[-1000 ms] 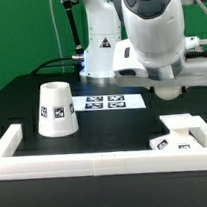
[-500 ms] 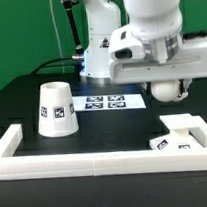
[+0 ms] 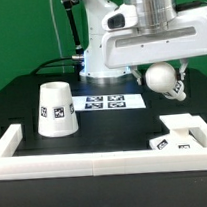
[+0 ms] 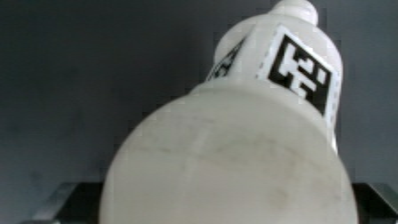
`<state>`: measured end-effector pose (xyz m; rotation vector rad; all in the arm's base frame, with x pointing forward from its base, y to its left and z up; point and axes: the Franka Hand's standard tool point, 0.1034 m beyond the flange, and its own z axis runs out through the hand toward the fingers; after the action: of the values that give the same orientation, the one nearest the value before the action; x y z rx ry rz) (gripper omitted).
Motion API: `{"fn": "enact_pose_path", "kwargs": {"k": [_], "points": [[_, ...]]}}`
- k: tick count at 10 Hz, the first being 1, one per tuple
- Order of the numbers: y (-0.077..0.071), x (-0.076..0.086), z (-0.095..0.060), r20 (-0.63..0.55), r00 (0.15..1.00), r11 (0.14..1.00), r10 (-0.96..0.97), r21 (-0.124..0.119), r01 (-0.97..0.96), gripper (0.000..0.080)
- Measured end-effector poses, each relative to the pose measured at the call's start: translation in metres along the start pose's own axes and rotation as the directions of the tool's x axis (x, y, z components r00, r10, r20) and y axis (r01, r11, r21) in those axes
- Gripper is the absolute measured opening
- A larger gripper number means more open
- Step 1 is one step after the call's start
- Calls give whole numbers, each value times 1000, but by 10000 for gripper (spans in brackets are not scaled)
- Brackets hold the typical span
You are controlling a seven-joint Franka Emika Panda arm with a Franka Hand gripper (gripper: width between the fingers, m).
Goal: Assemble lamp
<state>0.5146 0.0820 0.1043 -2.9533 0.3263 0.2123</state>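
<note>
My gripper (image 3: 169,80) is shut on the small round white bulb (image 3: 158,79) and holds it tilted in the air, above the table at the exterior view's right. In the wrist view the bulb (image 4: 231,140) fills the picture between the jaws, tag side showing, neck pointing away. The cone-shaped shade (image 3: 56,108) stands on the table at the exterior view's left, tag facing front. The flat square base (image 3: 185,134) lies at the front right, below the held bulb, against the rail.
The marker board (image 3: 108,101) lies flat mid-table behind the shade. A long white border rail (image 3: 86,164) runs along the front edge with short arms at both ends. The arm's white body (image 3: 137,39) looms over the back right.
The arm has risen and the wrist has turned. The bulb has been lifted higher and now hangs tilted in the gripper. Shade and base have not moved.
</note>
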Motion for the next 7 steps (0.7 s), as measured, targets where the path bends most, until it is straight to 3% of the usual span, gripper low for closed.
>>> {"fn": "enact_pose_path", "kwargs": {"k": [1, 4, 7], "points": [[0, 2, -1, -3, 1000, 1000, 0, 1, 0, 579], [-1, 18, -20, -91, 964, 967, -249, -82, 242, 579], [-1, 19, -20, -95, 956, 959, -276, -88, 268, 579]]}}
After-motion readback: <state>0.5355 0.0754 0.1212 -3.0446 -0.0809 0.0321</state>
